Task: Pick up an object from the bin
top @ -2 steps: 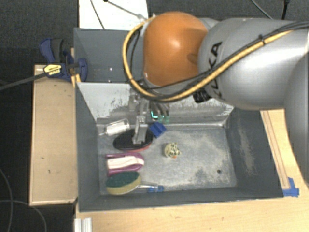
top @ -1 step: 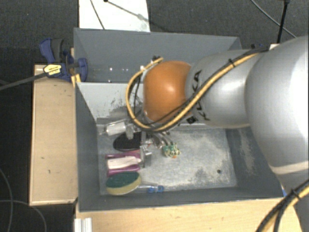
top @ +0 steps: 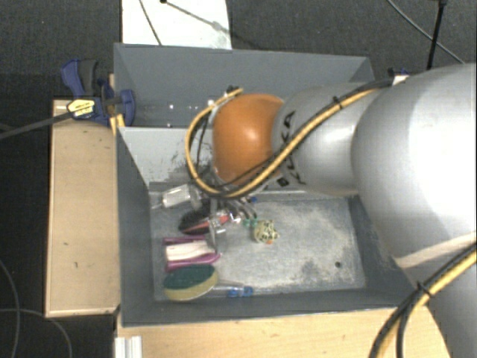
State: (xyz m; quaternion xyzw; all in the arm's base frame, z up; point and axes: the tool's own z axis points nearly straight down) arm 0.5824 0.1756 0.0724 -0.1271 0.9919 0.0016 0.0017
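Nearest the front wall of the grey metal bin (top: 320,271), in its left corner, lies a round sponge (top: 190,282), dark green on top and yellow below. Just to its right a thin blue-tipped stick (top: 237,292) lies along the front wall. Right behind the sponge, touching or almost touching it, sits a flat striped block (top: 190,253) in purple, white and pink.

Further in, toward the middle of the floor, a small yellow-green lump (top: 264,233) lies by itself, apart from the things on the left. To its left is the end effector (top: 221,218), low over the bin floor under the orange cover (top: 242,136) of the wrist. I cannot tell whether it is released or clenched, nor whether it grasps anything. Just beside it, on its left, lies a dark oval thing with a red patch (top: 194,221), the thing nearest to it. What kind of thing it is I cannot make out.

Behind that, near the back-left of the floor, lies a pale clear piece (top: 176,196). The silver arm (top: 417,162) comes in from the right, with a yellow cable (top: 298,136) looped round the wrist.
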